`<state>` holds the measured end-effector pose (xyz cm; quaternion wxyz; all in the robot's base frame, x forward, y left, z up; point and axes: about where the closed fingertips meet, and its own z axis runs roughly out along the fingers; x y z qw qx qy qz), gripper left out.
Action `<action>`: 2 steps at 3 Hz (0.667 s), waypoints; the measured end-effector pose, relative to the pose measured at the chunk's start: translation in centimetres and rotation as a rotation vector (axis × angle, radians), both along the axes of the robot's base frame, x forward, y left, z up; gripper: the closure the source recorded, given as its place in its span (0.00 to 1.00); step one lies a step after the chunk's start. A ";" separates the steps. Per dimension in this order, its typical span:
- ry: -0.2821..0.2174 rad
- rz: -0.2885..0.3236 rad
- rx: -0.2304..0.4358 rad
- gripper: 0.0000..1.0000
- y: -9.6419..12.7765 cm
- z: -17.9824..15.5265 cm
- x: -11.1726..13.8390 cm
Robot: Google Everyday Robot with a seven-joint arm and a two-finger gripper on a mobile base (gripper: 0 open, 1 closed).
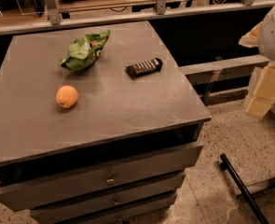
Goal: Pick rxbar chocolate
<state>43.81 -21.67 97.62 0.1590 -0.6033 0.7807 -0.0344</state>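
The rxbar chocolate is a small flat black bar with pale stripes. It lies on the grey cabinet top, toward the back right, turned slightly off the top's edges. My gripper is at the right edge of the view, off the cabinet and over the floor. It is well to the right of the bar and a little nearer to the camera, and it holds nothing that I can see. The white arm housing sits above it.
A crumpled green snack bag lies at the back of the top. A round orange lies at the left. Drawers are stacked below the top. A black rod lies on the speckled floor at the right. A rail runs behind.
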 end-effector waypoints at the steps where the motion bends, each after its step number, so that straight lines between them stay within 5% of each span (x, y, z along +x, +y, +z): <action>1: 0.000 0.000 0.000 0.00 0.0 0.0 0.0; 2: 0.004 0.075 -0.017 0.00 1.9 -0.6 2.3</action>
